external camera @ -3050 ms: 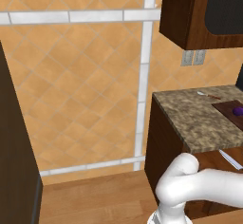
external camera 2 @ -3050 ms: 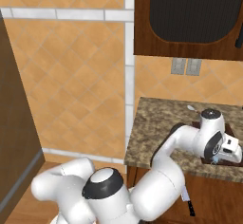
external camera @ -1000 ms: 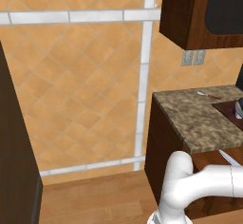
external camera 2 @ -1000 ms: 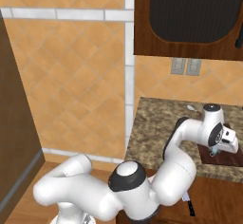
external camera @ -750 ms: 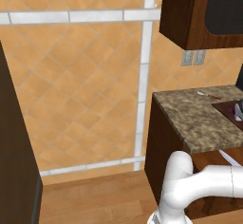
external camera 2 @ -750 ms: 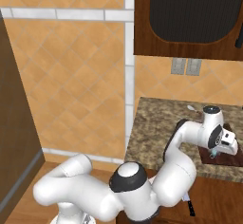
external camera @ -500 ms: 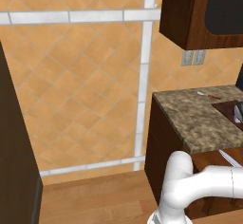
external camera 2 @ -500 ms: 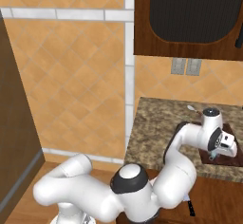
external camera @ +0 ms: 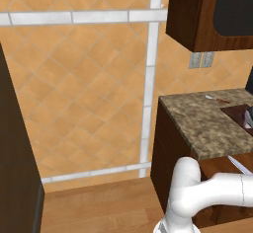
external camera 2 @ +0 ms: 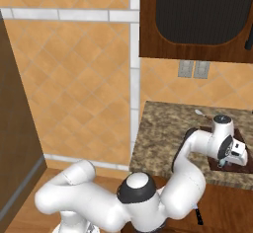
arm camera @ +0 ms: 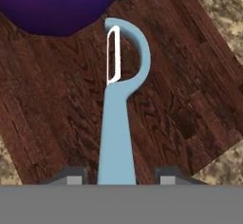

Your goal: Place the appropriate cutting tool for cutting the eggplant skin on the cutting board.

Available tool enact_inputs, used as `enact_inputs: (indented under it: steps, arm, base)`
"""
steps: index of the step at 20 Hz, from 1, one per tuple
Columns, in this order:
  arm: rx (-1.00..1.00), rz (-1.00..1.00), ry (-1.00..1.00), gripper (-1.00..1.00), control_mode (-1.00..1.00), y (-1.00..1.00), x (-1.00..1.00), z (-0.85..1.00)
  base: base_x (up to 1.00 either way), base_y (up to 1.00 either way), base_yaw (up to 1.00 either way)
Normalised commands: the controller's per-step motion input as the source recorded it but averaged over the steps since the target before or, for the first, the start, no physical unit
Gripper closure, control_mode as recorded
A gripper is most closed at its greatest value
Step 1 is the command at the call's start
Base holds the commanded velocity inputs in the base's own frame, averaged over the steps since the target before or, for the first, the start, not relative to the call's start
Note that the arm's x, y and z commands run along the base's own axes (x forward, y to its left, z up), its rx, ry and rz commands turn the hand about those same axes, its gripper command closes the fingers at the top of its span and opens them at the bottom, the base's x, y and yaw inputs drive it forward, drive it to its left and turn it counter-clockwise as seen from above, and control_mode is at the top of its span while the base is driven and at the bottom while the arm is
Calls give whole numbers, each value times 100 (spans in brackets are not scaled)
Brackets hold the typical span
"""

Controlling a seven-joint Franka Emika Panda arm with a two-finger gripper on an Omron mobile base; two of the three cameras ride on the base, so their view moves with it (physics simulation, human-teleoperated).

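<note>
Hand view: light-blue peeler [arm camera: 118, 123] lies over the cutting board [arm camera: 180, 99], head just beside the eggplant [arm camera: 57, 4] — contact between them unclear. Gripper [arm camera: 118, 178] fingertips stand apart on either side of the handle; grip cannot be told. Board rests on the speckled countertop [external camera 2: 163, 133].

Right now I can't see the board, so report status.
Jaws apart, light blue peeler between them. Peeler over cutting board, head near eggplant. Whether released or touching down: cannot tell. Nothing in the way.
</note>
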Motion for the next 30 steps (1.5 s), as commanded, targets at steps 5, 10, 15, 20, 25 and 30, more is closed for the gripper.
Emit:
enact_inputs:
  steps: [5,10,15,20,25,30]
  arm:
    - [11,0,0,-100,-100,-31,-14,36]
    - [4,0,0,-100,-100,-11,-16,51]
    - [0,0,-2,-100,-100,0,-8,12]
    - [-2,0,0,-100,-100,14,-6,39]
    - [-7,0,0,-100,-100,30,-25,100]
    - [-1,0,-1,-100,-100,5,-10,26]
  base:
    - [0,0,0]
    - [0,0,0]
    - [0,0,0]
    - [0,0,0]
    - [0,0,0]
    - [0,0,0]
